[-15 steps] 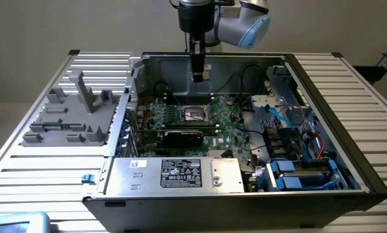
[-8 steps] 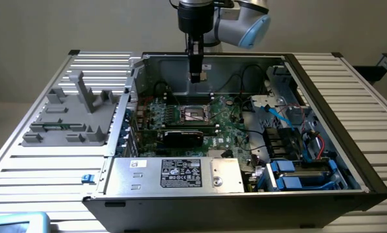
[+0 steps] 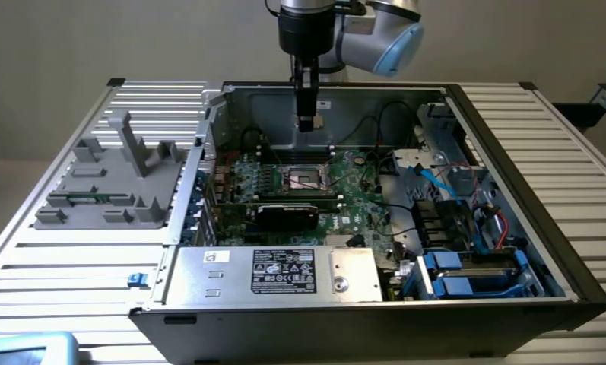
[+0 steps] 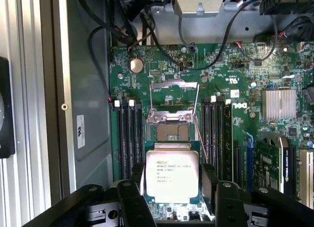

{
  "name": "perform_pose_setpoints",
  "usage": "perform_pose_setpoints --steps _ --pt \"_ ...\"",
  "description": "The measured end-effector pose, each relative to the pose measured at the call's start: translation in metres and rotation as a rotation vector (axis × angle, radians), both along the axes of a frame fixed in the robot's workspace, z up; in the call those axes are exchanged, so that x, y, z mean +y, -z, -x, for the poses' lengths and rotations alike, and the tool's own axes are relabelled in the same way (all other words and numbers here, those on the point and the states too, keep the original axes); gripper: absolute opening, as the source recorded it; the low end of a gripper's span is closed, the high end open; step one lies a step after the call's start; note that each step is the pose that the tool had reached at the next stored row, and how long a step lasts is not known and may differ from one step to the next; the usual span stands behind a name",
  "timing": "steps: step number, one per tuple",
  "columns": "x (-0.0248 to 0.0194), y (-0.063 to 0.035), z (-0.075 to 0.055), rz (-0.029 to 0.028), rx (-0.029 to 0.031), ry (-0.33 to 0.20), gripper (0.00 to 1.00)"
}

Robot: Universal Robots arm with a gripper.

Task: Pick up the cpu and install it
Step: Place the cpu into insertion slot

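The cpu (image 4: 171, 168), a flat square chip with a silver-grey lid, a thin green rim and printed Intel lettering, is pinched between the fingers of the tool (image 4: 172, 185). Just below the tool lies the open socket (image 4: 169, 131) of a green motherboard (image 4: 235, 79). The opened computer case (image 3: 384, 331) rests on a slatted metal desk (image 3: 80, 266), with a plain beige wall (image 3: 130, 38) behind.

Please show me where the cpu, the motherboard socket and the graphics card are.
cpu (image 4: 171, 175), wrist view, middle of its silver top.
socket (image 4: 171, 132), wrist view, its bare contact field.
graphics card (image 3: 287, 214), exterior view, its black cover.
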State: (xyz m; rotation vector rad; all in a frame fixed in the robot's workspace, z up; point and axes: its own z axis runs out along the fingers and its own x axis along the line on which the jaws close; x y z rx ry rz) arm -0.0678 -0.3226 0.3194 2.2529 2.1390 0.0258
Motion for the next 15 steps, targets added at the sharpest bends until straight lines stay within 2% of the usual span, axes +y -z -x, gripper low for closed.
perform_pose_setpoints --steps 4,9,15 --pt "-0.0009 0.0058 0.000 -0.0066 0.0045 -0.005 0.55" --pt "-0.0052 0.0135 0.000 -0.0075 0.0078 -0.015 0.55" --pt "-0.0139 0.0243 0.000 -0.0144 0.0097 -0.017 0.55"
